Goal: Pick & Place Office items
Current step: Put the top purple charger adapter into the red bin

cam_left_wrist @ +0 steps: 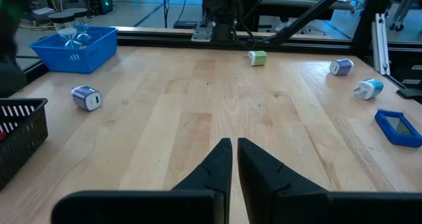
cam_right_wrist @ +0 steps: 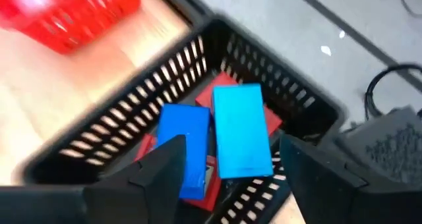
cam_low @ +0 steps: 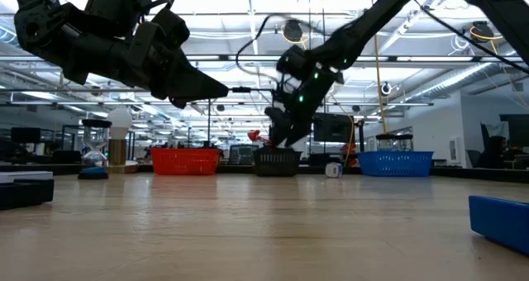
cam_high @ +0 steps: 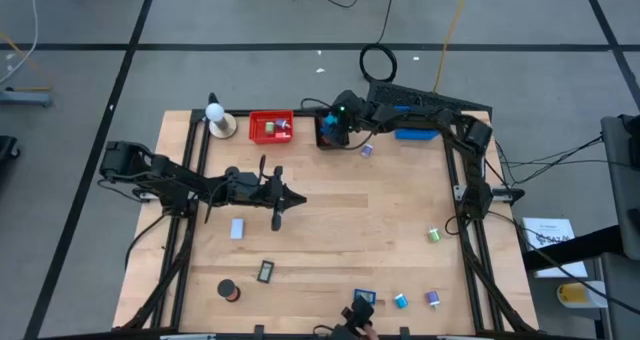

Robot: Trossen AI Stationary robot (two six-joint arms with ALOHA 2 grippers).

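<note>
1. While the left gripper (cam_high: pixel 277 202) hangs over bare wood left of centre with its jaws pressed together and nothing between them, no action is needed there; it should wait, clear of the items.
2. Loose items to its near side: a light-blue block (cam_high: pixel 237 229), a black-framed rectangle (cam_high: pixel 265 271) and a small black roll (cam_high: pixel 230 291). These look like the left arm's natural next picks.
3. Red bin (cam_high: pixel 270 127) at the far edge already holds a few pieces.
4. Right gripper (cam_right_wrist: pixel 227 159) sits directly above the black bin (cam_right_wrist: pixel 290 95) at the far edge, jaws spread wide. A light-blue block (cam_right_wrist: pixel 241 132) lies in the bin between the fingers (cam_right_wrist: pixel 161 168), apparently free of them, beside a blue block (cam_right_wrist: pixel 184 145), on red pieces.
5. Judgement: step in hand is the withdrawal. Do it well by lifting straight up, fingers clear of the bin walls, before swinging away.
6. Remaining on the right: a purple clip (cam_high: pixel 366 150) just near of the black bin, a green clip (cam_high: pixel 434 236), and small pieces along the near edge.
</note>
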